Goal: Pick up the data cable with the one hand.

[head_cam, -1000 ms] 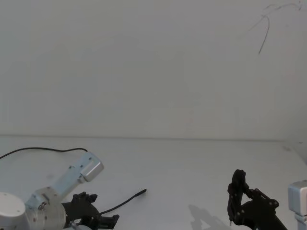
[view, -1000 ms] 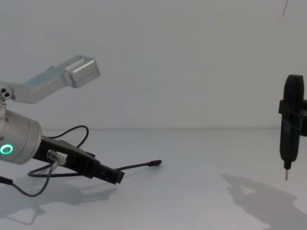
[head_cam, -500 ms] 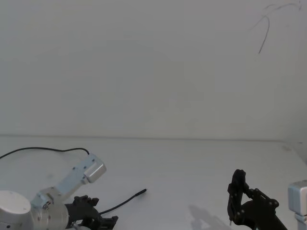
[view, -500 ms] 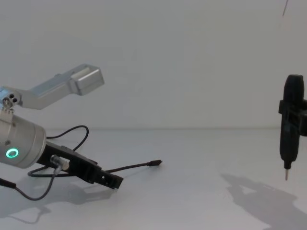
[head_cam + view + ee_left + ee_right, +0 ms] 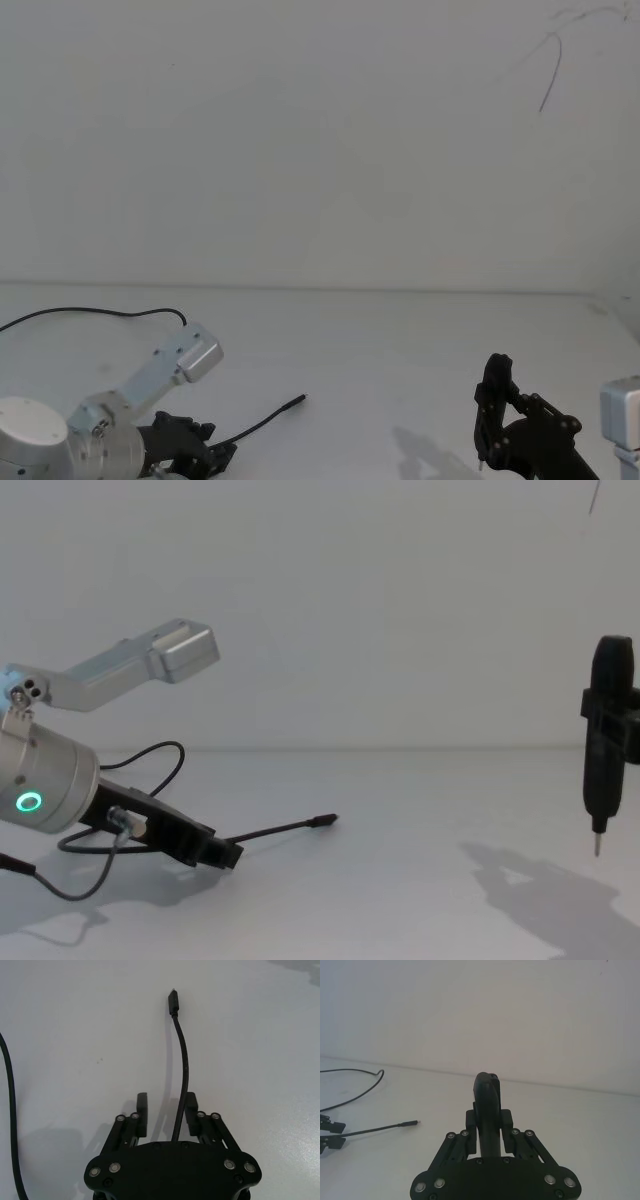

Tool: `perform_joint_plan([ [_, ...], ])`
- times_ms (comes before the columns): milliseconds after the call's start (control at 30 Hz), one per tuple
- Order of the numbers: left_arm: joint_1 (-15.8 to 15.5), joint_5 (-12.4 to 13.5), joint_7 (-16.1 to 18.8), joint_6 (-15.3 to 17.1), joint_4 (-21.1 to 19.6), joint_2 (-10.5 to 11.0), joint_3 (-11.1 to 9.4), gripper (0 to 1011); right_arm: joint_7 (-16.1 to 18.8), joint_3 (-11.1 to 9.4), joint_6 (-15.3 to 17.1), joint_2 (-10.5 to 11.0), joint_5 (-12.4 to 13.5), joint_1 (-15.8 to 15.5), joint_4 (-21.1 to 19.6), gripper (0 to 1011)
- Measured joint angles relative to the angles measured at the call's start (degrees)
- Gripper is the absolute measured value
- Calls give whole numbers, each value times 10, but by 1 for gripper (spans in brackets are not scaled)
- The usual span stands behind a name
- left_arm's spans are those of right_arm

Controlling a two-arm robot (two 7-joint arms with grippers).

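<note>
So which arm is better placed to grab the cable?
Left. The left tool is low and open, with the cable running between its fingers. The right tool is far off, shut on a screwdriver-like tool.

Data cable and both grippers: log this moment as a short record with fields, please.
cable: long thin black data cable on the white table, its plug pointing away from the left arm
left arm: left gripper low at the table, open, one finger on each side of the cord
right arm: right gripper raised at the right, shut on a slim black pen-shaped tool, metal tip down
grasp: not yet made
</note>
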State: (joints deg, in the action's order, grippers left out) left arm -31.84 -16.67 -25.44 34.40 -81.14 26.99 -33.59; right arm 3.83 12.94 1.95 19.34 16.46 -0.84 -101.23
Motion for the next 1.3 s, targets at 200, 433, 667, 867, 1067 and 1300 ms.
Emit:
perform_joint_plan([
  [200, -1, 0, 0, 0, 1, 0, 0, 282, 0, 0, 0, 0, 0, 0, 0, 283],
  [433, -1, 1, -1, 1, 2, -1, -1, 56, 0, 0, 0, 0, 0, 0, 0, 284],
  [667, 12, 3, 1, -2, -17, 8, 4, 43, 0, 0, 0, 0, 0, 0, 0, 283],
  [867, 37, 6, 5, -16, -54, 29, 13, 42, 3, -3, -3, 0, 1, -1, -1, 284],
  [1067, 62, 7, -2, -39, -95, 55, 22, 42, 15, -9, -10, -1, 13, -4, -4, 283],
  [1300, 87, 6, -25, -72, -135, 87, 28, 42, 38, -21, -17, -6, 44, -7, -9, 283],
])
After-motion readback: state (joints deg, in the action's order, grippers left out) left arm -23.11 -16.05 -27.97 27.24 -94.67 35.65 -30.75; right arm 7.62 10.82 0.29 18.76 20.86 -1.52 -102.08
